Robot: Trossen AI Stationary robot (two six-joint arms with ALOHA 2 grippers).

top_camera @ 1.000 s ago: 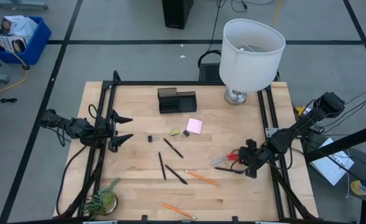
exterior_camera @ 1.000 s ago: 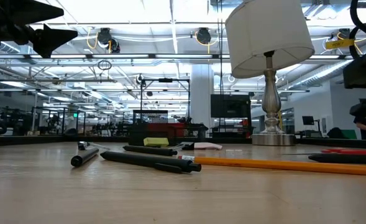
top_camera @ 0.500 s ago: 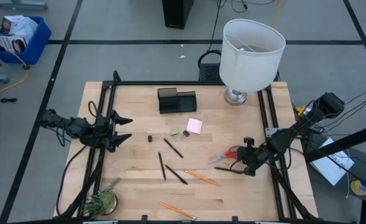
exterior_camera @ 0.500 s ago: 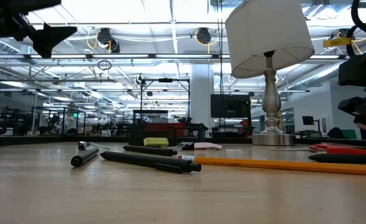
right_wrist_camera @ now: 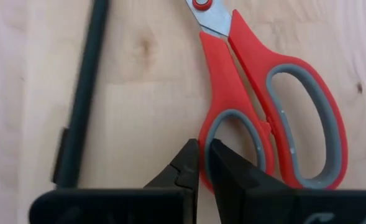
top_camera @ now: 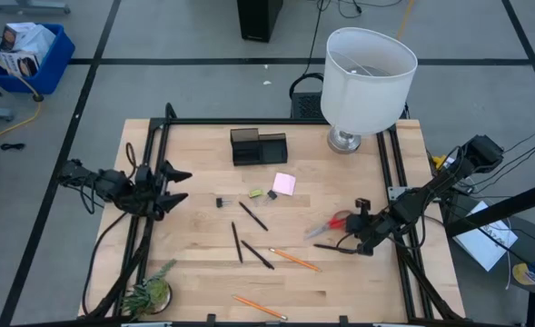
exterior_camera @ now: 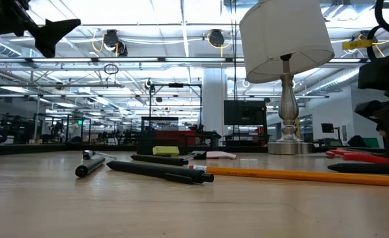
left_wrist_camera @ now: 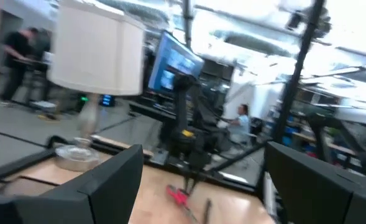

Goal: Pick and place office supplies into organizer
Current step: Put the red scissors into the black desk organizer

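1. High view: right gripper (top_camera: 359, 227) sits near the tabletop's right edge, fingers pinched on the handle of the red scissors (top_camera: 332, 224). The scissors have shifted a little toward the table's middle since a second ago, blades angling away from the edge, so a lift looks under way. A black pen (top_camera: 329, 246) lies just beside them. Left gripper (top_camera: 169, 189) hangs by the left edge, fingers apart, holding nothing; it has risen slightly.
2. The organizer (top_camera: 258, 147) stands near the far edge, well apart from the scissors. Nothing can be seen inside it; most supplies lie loose mid-table, so the job looks barely begun.
3. Low view: scissors (exterior_camera: 358, 156) show at the right, tips apparently raised off the wood. The right gripper is cut off at the frame's side.
4. Left wrist view: blurred; wide-set fingers (left_wrist_camera: 108, 183), lamp (left_wrist_camera: 94, 53), a red smear for the scissors.
5. Right wrist view: fingertips (right_wrist_camera: 189, 163) closed on the handle loop; whether the grip is secure is hard to judge.
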